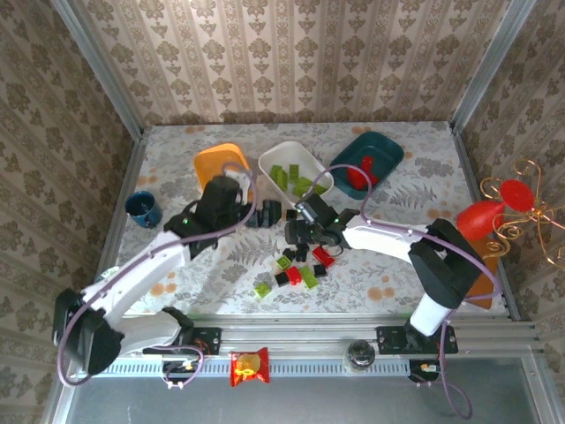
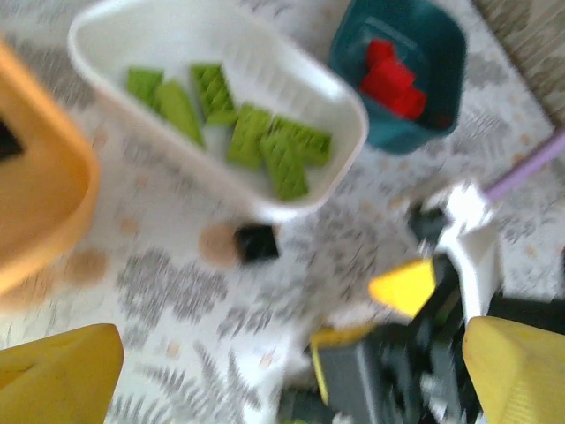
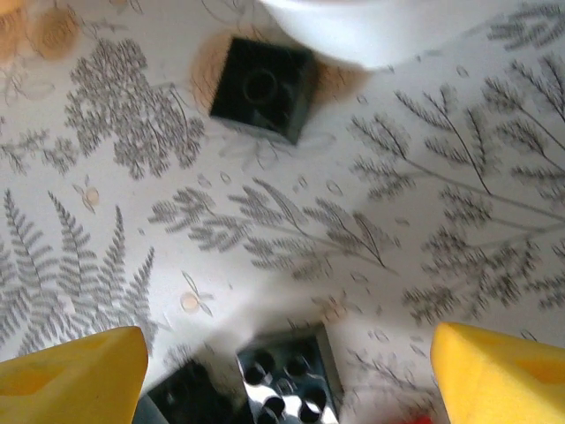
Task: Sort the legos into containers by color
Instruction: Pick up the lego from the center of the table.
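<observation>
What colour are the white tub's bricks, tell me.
The small plastic bricks are lime green; left wrist view.

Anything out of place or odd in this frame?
Sorting looks clean: the white tub holds only lime green bricks, the teal tub only red. The one oddity: a red and yellow packet lying on the front rail, off the table.

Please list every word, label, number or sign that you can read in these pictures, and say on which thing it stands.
No text can be read.
The red and yellow packet at the near edge may carry print, but it is too small to read.
</observation>
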### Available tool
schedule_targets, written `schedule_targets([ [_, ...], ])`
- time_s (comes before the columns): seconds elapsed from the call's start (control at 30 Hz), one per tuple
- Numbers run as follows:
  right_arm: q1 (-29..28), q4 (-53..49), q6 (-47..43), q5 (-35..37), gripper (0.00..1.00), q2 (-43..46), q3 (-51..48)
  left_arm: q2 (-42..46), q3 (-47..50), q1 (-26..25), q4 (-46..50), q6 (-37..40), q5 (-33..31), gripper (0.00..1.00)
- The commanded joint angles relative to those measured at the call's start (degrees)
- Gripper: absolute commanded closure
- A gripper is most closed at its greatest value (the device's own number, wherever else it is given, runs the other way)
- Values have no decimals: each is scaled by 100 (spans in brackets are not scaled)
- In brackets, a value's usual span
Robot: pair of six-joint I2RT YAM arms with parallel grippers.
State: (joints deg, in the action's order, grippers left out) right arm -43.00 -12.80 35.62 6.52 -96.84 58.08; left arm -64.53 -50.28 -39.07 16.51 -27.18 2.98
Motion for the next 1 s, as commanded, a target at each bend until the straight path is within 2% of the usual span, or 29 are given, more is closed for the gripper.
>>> schedule_targets([
  [0.0,-125,511,424,803,16,-390,241,678,577,-30,4,-311,-426,0],
  [0.13,-147,706,841,1153,19,-746,389,1277,1000,-44,262,-419,-535,0],
  [0.3,-188,858,831,1213,21,-1112,663,1700,1281,-42,470,-471,-614,0],
  [0.57,-191,310,877,1396,33,-1757,1473,1858,1380,5,537,-475,-572,0],
  [0.77,-189,-171,1105,1709,39,-2064,1818,1979,1416,39,563,-481,-522,0],
  [0.87,-191,-135,1080,1728,42,-2163,1879,2023,1424,57,581,-477,-510,0],
  [0.97,-190,-60,979,1740,50,-2225,1908,2041,1425,74,605,-464,-493,0],
])
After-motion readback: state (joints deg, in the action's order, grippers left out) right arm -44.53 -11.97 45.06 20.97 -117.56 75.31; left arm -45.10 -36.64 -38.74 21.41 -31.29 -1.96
